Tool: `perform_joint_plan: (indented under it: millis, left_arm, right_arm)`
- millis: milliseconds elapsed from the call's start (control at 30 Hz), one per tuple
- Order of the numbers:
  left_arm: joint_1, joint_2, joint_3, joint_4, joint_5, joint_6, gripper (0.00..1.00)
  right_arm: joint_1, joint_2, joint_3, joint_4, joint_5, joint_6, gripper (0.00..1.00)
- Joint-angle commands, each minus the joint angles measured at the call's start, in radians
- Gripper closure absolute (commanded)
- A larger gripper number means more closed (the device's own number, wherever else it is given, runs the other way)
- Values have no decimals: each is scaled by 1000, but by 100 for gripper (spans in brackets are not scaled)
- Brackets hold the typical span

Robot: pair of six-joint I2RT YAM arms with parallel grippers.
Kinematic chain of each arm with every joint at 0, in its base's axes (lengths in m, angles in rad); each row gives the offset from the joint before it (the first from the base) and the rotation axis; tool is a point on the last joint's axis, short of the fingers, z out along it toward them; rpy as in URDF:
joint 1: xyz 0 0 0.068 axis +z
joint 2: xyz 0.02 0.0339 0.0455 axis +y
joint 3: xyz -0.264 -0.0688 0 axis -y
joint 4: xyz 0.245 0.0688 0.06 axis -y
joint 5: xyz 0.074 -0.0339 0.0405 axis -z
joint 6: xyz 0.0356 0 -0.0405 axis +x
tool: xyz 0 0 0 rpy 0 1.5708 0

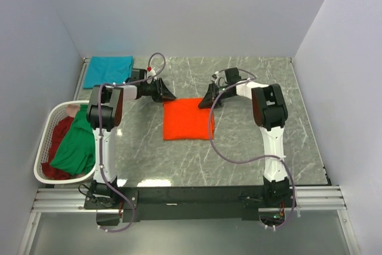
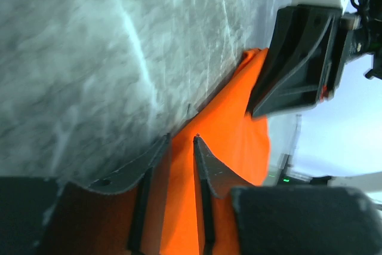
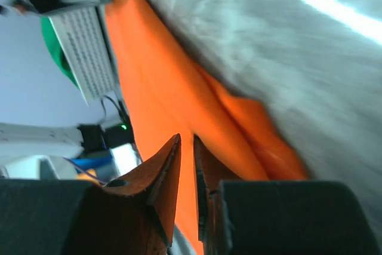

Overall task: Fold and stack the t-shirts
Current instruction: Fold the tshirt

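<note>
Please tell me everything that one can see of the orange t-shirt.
The orange t-shirt is bright, plain, soft cloth, folded into a flat, nearly square packet. It lies on the marble-patterned table. The left gripper is at its far left corner and the right gripper at its far right corner; whether they grip it cannot be told.

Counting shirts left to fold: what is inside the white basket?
A green t-shirt lies over a dark red t-shirt in the basket. Whatever lies beneath them is covered.
</note>
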Motion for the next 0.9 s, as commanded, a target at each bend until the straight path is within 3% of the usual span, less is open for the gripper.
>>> perform_joint_plan:
  millis: [0,200,333,433,533,567,600,700,867]
  left_arm:
    - [33,21,0,-7,-53,-22,71]
    - [104,-21,4,-59,-103,48,70]
    - [176,-79,84,-154,-91,148,62]
    - [198,-216,117,-254,-114,279,55]
    - [202,-396,51,-266,-203,362,36]
    - [205,-441,23,-254,-224,369,31]
    - [211,-483,-26,-243,-247,376,19]
    - [227,-611,-83,-234,-335,370,1]
    - [247,-723,-152,-251,-493,254,1]
  right_arm:
    - [-68,3,25,86,108,92,77]
    - [-106,-49,-2,51,151,46,76]
    - [-108,-132,14,-24,162,-34,65]
    - [-103,-225,47,-130,212,-172,56]
    - [-86,-302,107,-226,310,-301,51]
    - [-73,-314,130,-249,338,-325,50]
    - [-57,-331,182,-292,375,-363,50]
    - [33,-347,265,-343,537,-399,50]
    - [280,-331,339,-383,813,-395,52]
